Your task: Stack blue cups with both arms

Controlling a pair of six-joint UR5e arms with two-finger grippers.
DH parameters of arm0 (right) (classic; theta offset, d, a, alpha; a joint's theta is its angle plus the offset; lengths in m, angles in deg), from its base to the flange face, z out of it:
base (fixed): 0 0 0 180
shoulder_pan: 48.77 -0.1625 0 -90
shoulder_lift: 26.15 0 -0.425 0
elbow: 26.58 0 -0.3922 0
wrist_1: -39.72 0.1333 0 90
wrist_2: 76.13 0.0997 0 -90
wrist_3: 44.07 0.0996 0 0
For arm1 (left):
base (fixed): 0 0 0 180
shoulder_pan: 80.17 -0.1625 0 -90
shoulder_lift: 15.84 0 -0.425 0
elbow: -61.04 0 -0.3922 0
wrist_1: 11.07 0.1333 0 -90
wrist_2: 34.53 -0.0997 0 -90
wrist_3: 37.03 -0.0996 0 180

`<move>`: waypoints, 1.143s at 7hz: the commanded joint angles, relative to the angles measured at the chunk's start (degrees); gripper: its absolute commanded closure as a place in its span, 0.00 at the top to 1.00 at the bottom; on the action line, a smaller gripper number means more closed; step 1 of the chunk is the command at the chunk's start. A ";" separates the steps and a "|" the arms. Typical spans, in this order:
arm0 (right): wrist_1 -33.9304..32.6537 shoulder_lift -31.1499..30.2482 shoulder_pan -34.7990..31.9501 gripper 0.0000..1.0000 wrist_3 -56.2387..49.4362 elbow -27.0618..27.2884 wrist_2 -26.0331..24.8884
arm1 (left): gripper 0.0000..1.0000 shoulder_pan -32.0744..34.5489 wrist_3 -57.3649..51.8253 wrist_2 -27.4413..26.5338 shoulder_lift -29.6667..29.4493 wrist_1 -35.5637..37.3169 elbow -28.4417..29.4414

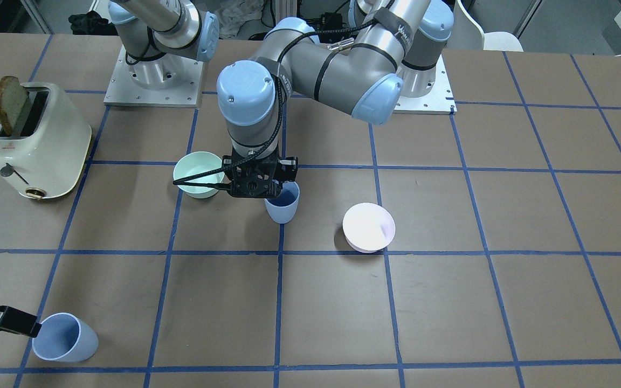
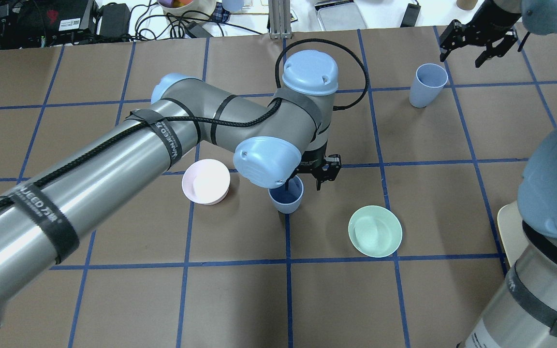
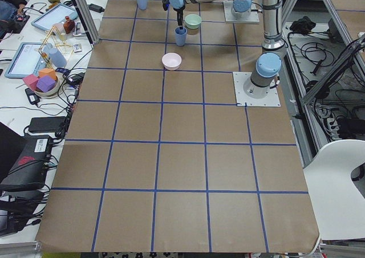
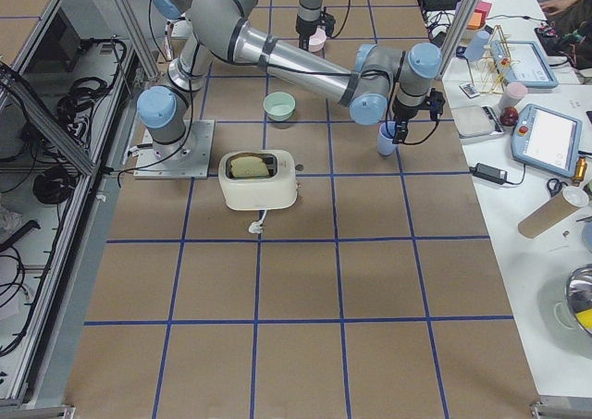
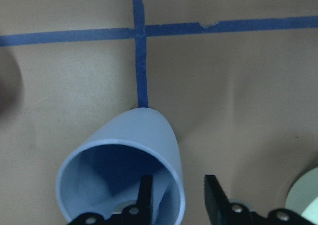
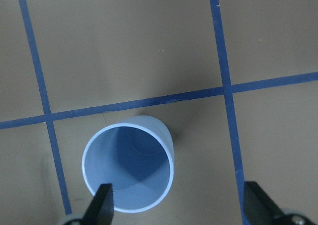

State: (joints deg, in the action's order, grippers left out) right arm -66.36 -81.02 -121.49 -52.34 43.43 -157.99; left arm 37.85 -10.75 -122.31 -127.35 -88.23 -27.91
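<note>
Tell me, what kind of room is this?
Probably a robot lab: a left arm and right arm bolted to a blue-taped table, with a bench holding tablets beside it.

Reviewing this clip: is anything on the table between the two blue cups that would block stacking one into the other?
Nothing visible does. No object stands on the table between the centre cup and the far cup; the green bowl and pink bowl sit off that line.
</note>
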 commanded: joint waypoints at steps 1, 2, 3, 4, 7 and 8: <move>-0.62 1.78 0.21 0.86 -0.26 1.09 0.56 | 1.00 -4.88 -12.05 -0.19 7.32 -15.15 5.95; -0.45 1.87 0.21 0.71 -0.43 1.88 0.47 | 1.00 -9.95 -16.39 -0.10 10.32 -15.21 6.33; -1.49 1.96 0.21 0.45 -0.78 2.84 0.47 | 1.00 -15.22 -21.14 -1.32 13.13 -15.21 6.24; -3.33 1.87 0.21 0.25 -1.13 3.46 0.47 | 1.00 -19.19 -23.36 -3.94 15.95 -15.38 5.55; -6.16 1.52 -0.31 0.00 -8.50 4.34 0.56 | 1.00 -23.45 -25.57 -2.56 20.18 -5.91 -1.74; -6.07 0.65 -0.75 0.00 -9.65 4.52 0.47 | 1.00 -23.54 -25.93 -2.74 20.63 -5.89 -1.84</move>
State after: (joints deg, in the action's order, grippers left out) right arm -72.27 -79.63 -121.77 -59.99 47.63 -157.48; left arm 14.75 -36.24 -124.99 -107.57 -95.53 -28.67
